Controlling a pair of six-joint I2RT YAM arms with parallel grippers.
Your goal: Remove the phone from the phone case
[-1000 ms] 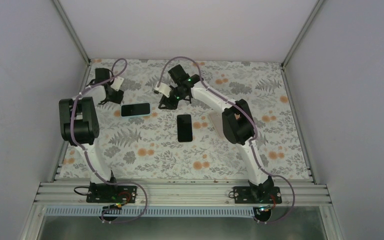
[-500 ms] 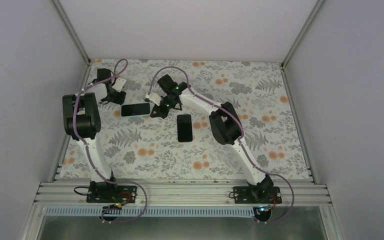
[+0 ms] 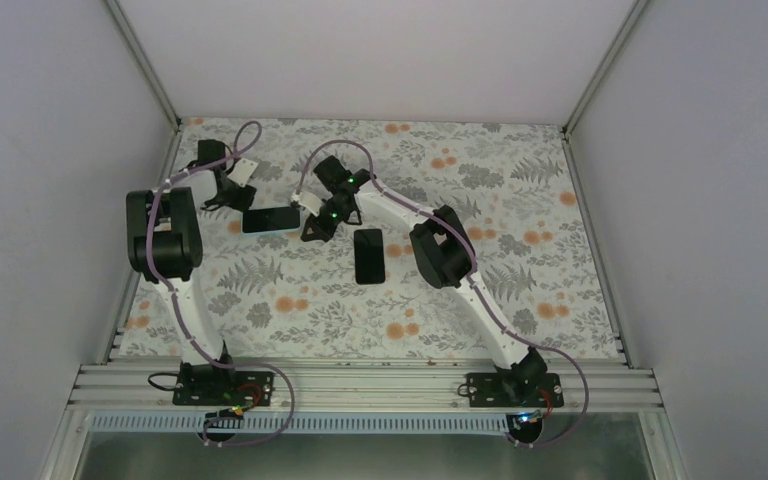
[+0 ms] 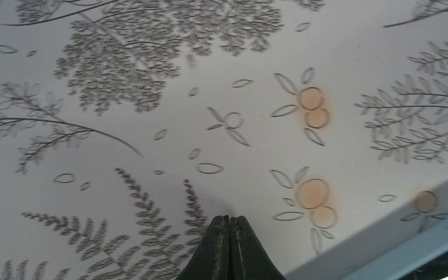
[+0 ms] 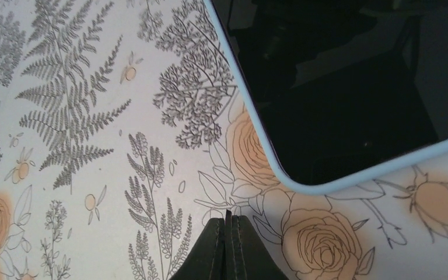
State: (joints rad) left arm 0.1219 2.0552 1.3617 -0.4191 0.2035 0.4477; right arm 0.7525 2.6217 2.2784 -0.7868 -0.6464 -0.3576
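A dark-screened phone in a light-blue case (image 3: pixel 270 218) lies flat at the back left of the flowered table. In the right wrist view its rounded case corner (image 5: pixel 303 182) fills the upper right. My right gripper (image 3: pixel 311 231) is shut and empty, low over the cloth just off the phone's right end, and in its own view (image 5: pixel 228 219) it sits a little short of the case corner. My left gripper (image 3: pixel 234 199) is shut and empty by the phone's left end. Its own view (image 4: pixel 230 219) shows cloth and the cased phone's edge at the lower right.
A second black phone (image 3: pixel 369 256), with no coloured rim, lies in front of the right gripper near the table's middle. The table's left rail (image 4: pixel 385 233) runs close to the left gripper. Grey walls enclose the table (image 3: pixel 520 200) on three sides.
My right gripper has swung left and down from the back middle to the cased phone's right end. My left gripper has shifted slightly right toward the phone's left end. Both phones stay put.
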